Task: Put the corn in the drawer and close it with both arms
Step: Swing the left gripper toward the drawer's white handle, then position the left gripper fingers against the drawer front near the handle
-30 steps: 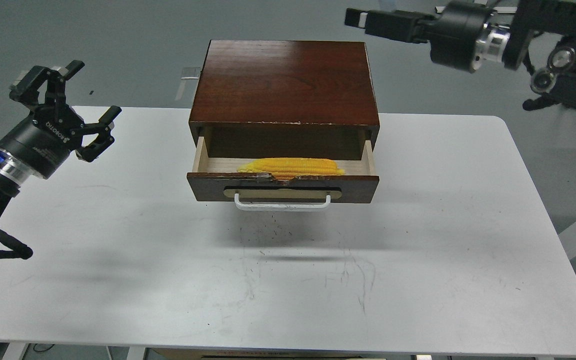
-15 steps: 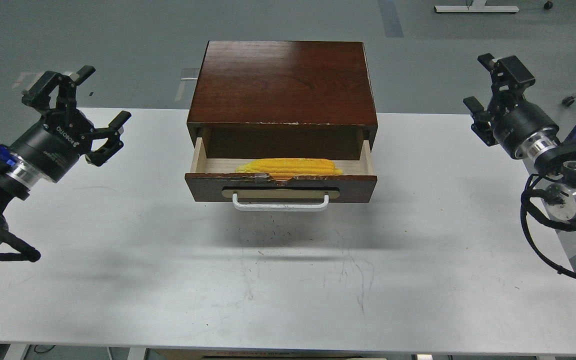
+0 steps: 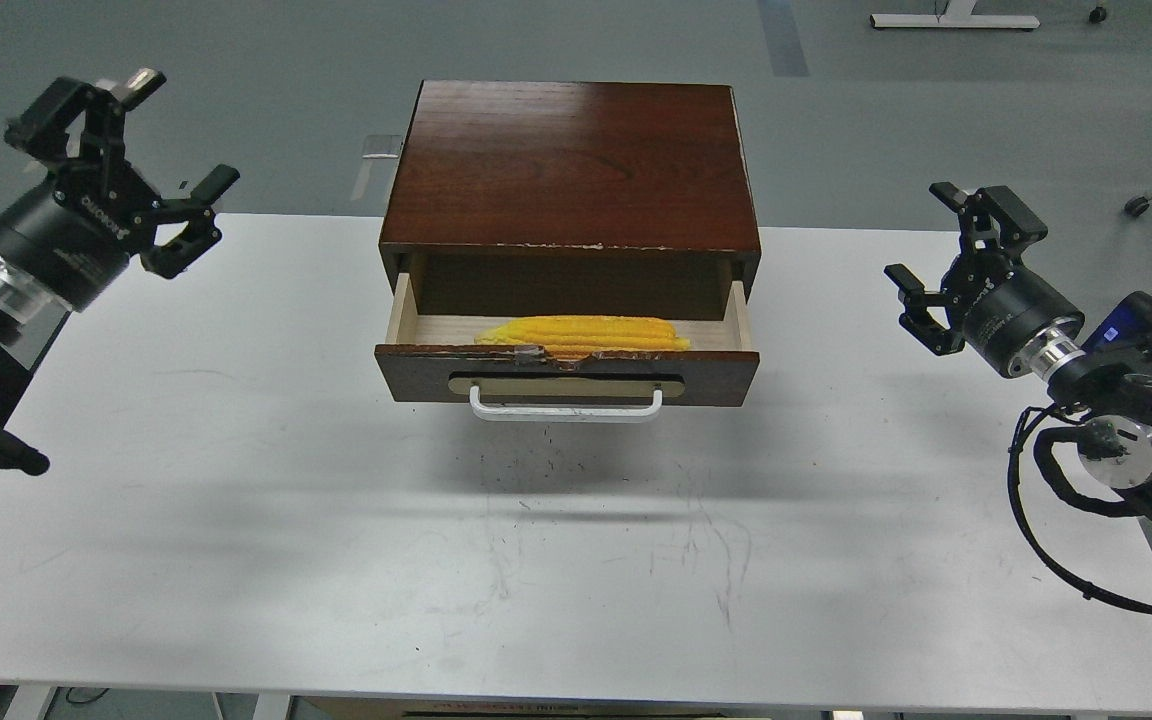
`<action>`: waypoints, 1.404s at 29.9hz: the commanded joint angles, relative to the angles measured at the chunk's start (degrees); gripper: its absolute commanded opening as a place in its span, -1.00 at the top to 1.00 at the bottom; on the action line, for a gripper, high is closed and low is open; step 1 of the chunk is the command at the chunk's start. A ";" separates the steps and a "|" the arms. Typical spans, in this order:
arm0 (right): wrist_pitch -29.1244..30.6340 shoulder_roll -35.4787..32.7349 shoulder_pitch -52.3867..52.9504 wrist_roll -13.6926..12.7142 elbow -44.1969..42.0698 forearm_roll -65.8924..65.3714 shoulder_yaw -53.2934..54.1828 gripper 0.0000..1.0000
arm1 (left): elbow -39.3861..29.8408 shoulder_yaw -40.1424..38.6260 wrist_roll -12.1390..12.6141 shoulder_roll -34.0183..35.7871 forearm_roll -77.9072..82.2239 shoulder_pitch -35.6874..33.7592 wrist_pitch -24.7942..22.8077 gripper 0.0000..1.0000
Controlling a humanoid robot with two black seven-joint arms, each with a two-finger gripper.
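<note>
The yellow corn (image 3: 582, 334) lies lengthwise inside the drawer (image 3: 568, 376), which stands pulled out from the dark reddish-brown cabinet (image 3: 572, 165). The drawer front has a brass-coloured plate and a white bar handle (image 3: 566, 408). My left gripper (image 3: 141, 150) is open and empty, raised above the table's far left corner, well left of the cabinet. My right gripper (image 3: 929, 244) is open and empty, above the table's right side, well right of the drawer. Neither touches the drawer.
The cabinet stands at the back middle of the white table (image 3: 576, 560). The table's edges run close to both arms. Grey floor lies behind, with a white stand base (image 3: 951, 18) at the far top right.
My right arm has swung down from high at the top right to the table's right side. My left gripper has risen and drawn back to the left. The corn and drawer have not moved.
</note>
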 commanded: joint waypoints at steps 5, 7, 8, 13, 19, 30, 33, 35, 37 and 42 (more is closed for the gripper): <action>0.30 -0.08 0.35 -0.01 -1.68 -0.14 -0.26 -0.99 | -17.10 -0.32 0.00 1.26 25.99 -8.42 -0.01 -1.00; 0.30 -0.16 0.35 -0.01 -1.59 -0.14 -0.44 -0.99 | -22.29 -0.06 0.00 -0.05 34.52 -8.42 -0.01 -1.00; 0.30 -0.25 0.26 -0.01 -1.68 -0.14 -0.44 -0.99 | -23.80 0.20 0.00 -0.76 37.44 -8.33 -0.01 -1.00; 0.39 -0.51 0.00 -0.01 -2.20 -0.32 -0.53 -0.99 | -29.96 3.00 0.00 -5.85 57.82 -6.40 -0.01 -1.00; 0.39 -0.69 -0.09 -0.01 -2.64 -0.40 -0.53 -0.99 | -30.41 8.28 0.00 -11.39 68.40 -3.77 -0.01 -0.92; 0.39 -0.60 -1.24 -0.01 -2.64 -0.67 -0.61 -0.99 | -27.60 9.26 0.00 -13.51 67.72 6.07 -0.01 0.20; 0.39 -0.43 -1.24 -0.01 -2.64 -0.75 -0.61 -0.99 | -26.81 9.34 0.66 -13.16 63.16 7.75 0.91 1.00; 0.39 -0.34 -1.24 -0.01 -2.64 -0.76 -0.61 -0.99 | -26.72 9.26 1.45 -13.07 61.83 8.10 1.45 1.00; 0.39 -0.25 -1.24 -0.01 -2.64 -0.76 -0.61 -0.99 | -26.63 9.26 2.95 -12.98 60.50 8.63 1.71 1.00; 0.39 -0.16 -1.32 -0.01 -2.64 -0.76 -0.61 -0.99 | -25.23 9.26 5.76 -13.33 56.82 9.07 2.41 1.00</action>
